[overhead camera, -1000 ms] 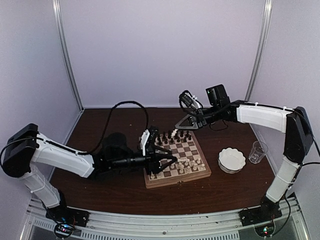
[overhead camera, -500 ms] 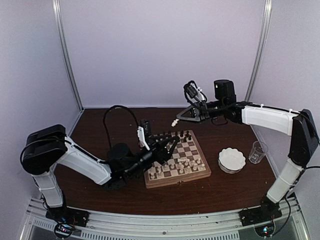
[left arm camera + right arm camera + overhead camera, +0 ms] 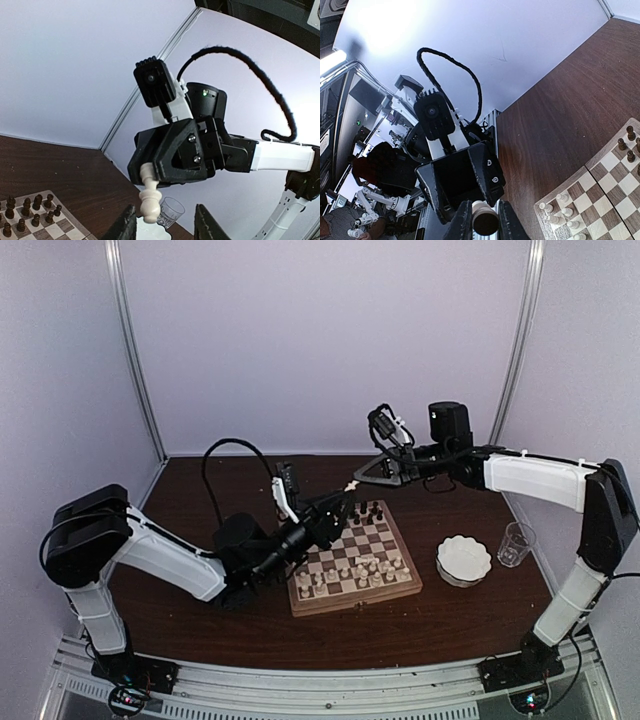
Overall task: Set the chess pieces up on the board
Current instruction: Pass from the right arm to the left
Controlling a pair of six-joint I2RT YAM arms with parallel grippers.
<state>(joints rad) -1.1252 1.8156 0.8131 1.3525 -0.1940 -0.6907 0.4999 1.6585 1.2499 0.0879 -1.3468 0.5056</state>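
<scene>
A metal rail (image 3: 320, 680) runs along the near edge and carries the bases of the 2 arms. Behind it lies the dark brown bench (image 3: 230, 635). The board (image 3: 355, 600) sits near the middle of the bench, turned slightly askew. Cream pieces (image 3: 355, 572) fill its near rows and dark pieces (image 3: 368, 512) its far rows. To the right of the board stands a white bowl (image 3: 445, 558), and just beyond that a clear cup (image 3: 515, 543). Pale lilac walls with 2 slanting metal posts close in the back and sides.

The left arm stretches low across the bench from the left. The left hand (image 3: 340, 508) is raised over the board's far left corner, its 2 fingers partly open and closing. The right arm reaches in from the right, well above the bench. The right hand (image 3: 357, 481) faces the left hand, tip to tip, just beyond the board's far edge. It is closed on 1 white piece (image 3: 149, 196), pinched by 1 end, with the rest sticking out past the fingertips toward the left hand. In the left wrist view, the free end of that piece hangs just short of the gap between the left fingers (image 3: 127, 227), nearer 1 of them. I cannot tell whether it touches.
</scene>
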